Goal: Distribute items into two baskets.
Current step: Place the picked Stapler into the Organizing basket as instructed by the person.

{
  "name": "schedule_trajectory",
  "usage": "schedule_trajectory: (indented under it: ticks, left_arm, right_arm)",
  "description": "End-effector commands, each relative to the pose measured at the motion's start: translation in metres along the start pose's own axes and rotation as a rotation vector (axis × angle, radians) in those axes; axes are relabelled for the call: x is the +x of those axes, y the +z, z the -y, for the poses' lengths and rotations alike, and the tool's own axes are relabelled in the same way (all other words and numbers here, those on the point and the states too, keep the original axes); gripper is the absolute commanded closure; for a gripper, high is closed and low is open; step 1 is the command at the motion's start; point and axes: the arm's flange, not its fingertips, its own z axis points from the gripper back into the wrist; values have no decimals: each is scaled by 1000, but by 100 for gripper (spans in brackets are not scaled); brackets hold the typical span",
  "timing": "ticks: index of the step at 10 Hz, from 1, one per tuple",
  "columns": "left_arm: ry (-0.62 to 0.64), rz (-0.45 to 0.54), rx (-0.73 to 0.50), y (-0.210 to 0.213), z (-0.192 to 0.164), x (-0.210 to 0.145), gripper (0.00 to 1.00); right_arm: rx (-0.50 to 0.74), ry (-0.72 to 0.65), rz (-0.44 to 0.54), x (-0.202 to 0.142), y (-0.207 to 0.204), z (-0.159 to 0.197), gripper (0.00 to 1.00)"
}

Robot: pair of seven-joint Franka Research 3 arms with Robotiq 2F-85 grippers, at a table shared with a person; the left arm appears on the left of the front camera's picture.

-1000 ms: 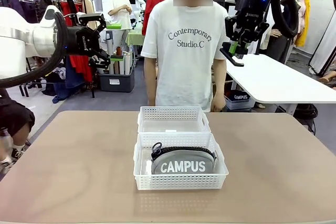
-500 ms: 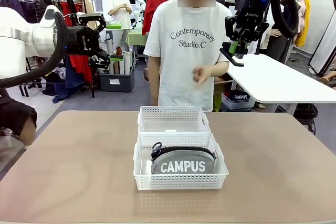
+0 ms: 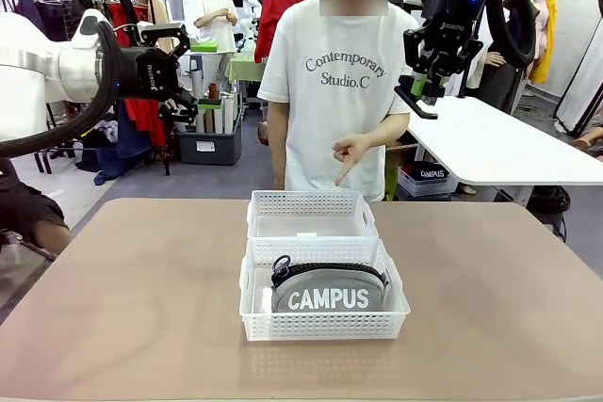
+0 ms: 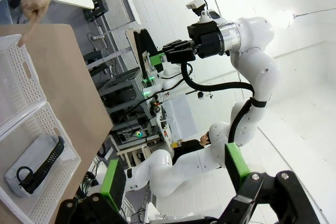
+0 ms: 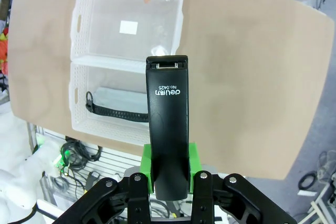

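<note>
Right wrist view is giving the clearest look at the black stapler (image 5: 167, 124): its long axis is running across the fingers, one end sticking out sideways. The right gripper (image 5: 168, 174) is clamping it between the green pads, hanging high over the two baskets (image 3: 311, 215), well apart from them. In the front view that arm is coming in from the upper right with the stapler (image 3: 415, 101) sticking out tilted. The CAMPUS pouch (image 3: 328, 291) is standing upright in the near basket (image 3: 323, 323), lettering facing the robot. The person's hand (image 3: 350, 150) is pointing a finger down at the far basket. The left gripper (image 3: 179, 71) is hovering off to the left, jaws spread wide, holding nothing.
</note>
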Motion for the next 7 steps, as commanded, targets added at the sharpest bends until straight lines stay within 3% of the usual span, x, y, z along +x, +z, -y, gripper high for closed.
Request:
schedule_trajectory:
  ticks: [1,7]
  left_arm:
    - [6,4,-13,0,3,-1,0]
    - [6,4,-13,0,3,-1,0]
  right_arm:
    - [0,1,3,-2,2,-1,100]
    - [0,1,3,-2,2,-1,100]
